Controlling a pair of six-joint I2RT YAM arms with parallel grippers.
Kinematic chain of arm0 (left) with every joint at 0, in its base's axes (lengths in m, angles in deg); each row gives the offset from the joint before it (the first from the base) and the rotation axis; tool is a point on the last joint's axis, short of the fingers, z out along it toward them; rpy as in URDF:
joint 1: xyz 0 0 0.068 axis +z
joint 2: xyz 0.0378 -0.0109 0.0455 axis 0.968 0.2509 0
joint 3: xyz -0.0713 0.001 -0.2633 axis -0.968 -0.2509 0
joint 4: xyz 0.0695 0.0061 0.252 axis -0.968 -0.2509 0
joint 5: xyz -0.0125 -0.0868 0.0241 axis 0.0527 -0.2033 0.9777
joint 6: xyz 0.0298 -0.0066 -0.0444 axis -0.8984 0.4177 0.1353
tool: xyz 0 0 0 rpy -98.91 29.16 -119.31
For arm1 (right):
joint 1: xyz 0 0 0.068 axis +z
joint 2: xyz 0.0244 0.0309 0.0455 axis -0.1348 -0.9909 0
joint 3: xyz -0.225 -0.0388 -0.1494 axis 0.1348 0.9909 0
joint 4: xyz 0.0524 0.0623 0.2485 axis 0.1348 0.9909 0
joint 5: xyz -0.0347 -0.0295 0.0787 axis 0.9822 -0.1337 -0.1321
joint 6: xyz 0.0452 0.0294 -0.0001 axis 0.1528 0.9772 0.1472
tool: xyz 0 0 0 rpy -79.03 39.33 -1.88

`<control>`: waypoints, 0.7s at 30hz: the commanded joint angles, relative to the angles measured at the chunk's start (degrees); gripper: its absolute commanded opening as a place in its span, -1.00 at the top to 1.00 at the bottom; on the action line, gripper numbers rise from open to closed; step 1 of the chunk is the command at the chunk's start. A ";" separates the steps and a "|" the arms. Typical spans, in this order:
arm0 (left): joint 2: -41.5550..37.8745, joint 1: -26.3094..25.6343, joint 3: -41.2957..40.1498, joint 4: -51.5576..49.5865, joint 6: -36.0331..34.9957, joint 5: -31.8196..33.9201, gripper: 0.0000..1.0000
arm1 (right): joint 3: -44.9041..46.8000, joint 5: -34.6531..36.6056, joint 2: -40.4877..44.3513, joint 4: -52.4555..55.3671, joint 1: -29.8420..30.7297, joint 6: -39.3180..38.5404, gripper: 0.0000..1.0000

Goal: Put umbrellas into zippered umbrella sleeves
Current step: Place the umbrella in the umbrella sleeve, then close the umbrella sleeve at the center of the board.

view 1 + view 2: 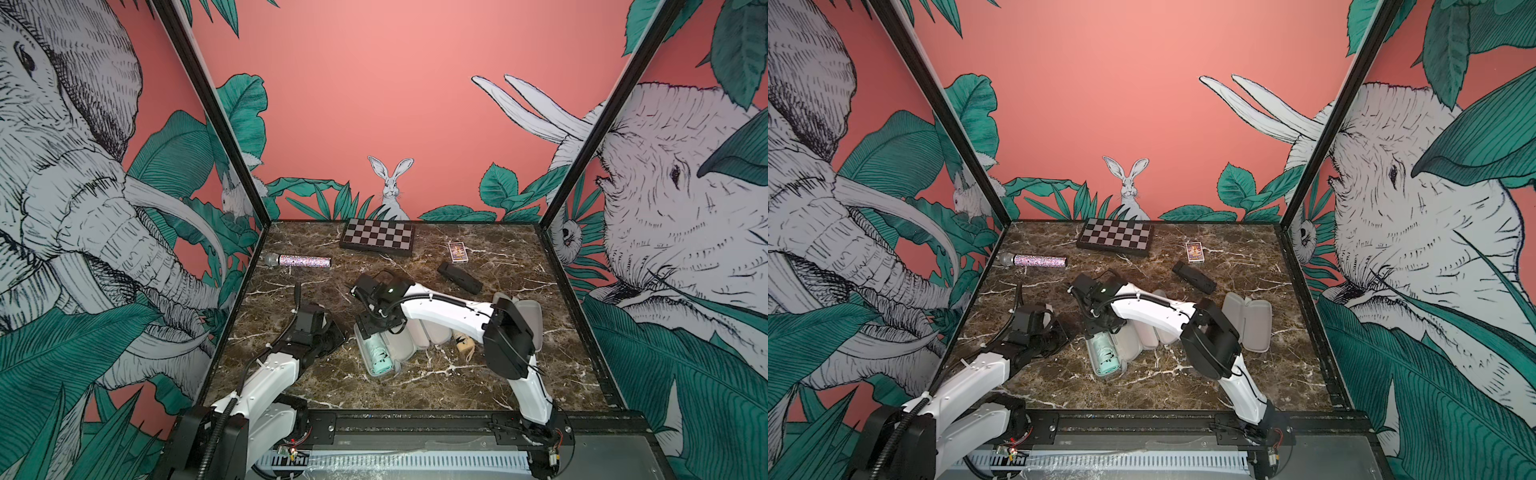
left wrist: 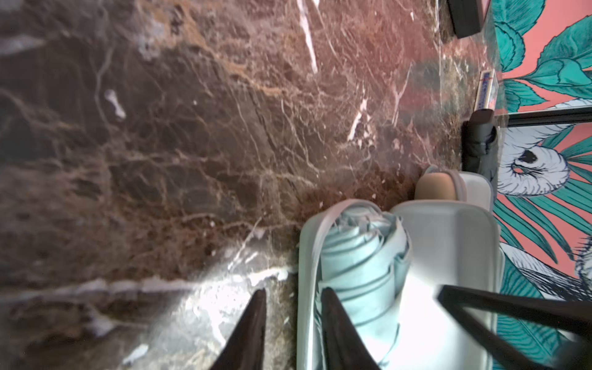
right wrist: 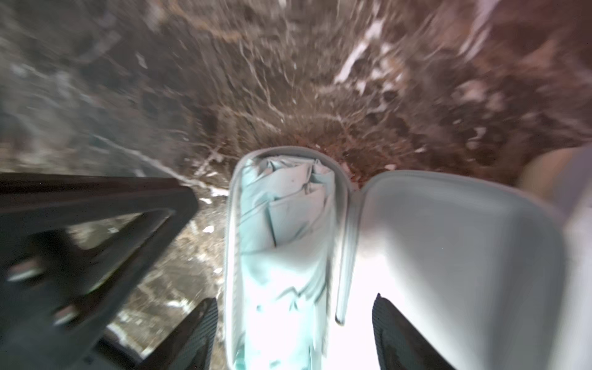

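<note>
The mint green umbrella (image 1: 376, 351) lies lengthwise in one half of the open pale grey sleeve (image 3: 448, 243), near the middle of the table (image 1: 457, 386), so the step in hand looks like closing that case. The right tool (image 3: 294, 298) hangs over the sleeve's far end with its jaws spread wide to either side of the filled half, gripping nothing. The left tool (image 2: 293, 291) sits at the sleeve's outer edge, jaws partly apart and empty as far as I can tell. To do this well, I would lift straight clear so no fabric drags out and check that the folds sit below the rim. Then fold the empty half over and let one tool steady the shell while the other runs the zip. There are three umbrellas: the mint one, a black one (image 1: 459, 277) further back and a cream one (image 1: 464, 341) by the right arm. There are three sleeves too, all open: pale grey, cream (image 1: 434, 336) and a third (image 1: 1250, 324) showing only grey lining. One microphone (image 1: 303, 260), one checkered board (image 1: 378, 236) and one small card box (image 1: 457, 252) lie at the back
</note>
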 commanded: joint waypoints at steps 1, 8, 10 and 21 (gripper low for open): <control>-3.33 0.08 1.93 -6.26 -2.11 -2.72 0.19 | 4.54 -0.34 9.73 1.26 -4.04 -2.34 -0.54; -7.96 0.02 -4.26 -3.06 3.31 -4.41 -0.25 | 16.40 -12.63 13.53 -6.19 -11.40 -3.21 -0.54; -6.85 -0.20 -4.96 0.40 4.63 -5.45 -0.34 | 17.61 -16.73 12.51 -8.48 -11.37 -1.22 -0.54; 0.75 -1.94 -6.92 11.95 6.37 -6.69 -0.05 | 19.51 -24.78 10.94 -15.49 -9.45 4.41 -0.53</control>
